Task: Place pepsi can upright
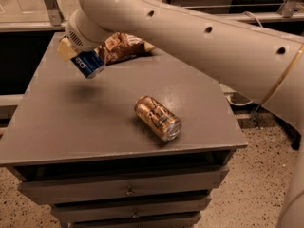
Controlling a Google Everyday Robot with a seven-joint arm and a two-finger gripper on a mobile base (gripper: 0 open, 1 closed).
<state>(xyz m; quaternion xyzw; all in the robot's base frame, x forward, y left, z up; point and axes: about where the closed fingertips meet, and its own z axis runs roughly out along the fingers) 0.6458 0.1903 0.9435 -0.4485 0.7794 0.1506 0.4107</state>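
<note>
The pepsi can [89,63], dark blue with white lettering, hangs tilted in the air above the left part of the grey table top [61,127]. My gripper [76,56] is shut on the pepsi can, at the end of the thick white arm [190,32] that reaches in from the right. A yellowish finger [64,47] shows at the can's upper left. The can's shadow lies on the table below it.
A gold-brown can [158,118] lies on its side near the table's middle front. A crumpled brown snack bag [118,46] lies at the back, just right of the gripper. Drawers [128,191] sit under the table top. Speckled floor lies to the right.
</note>
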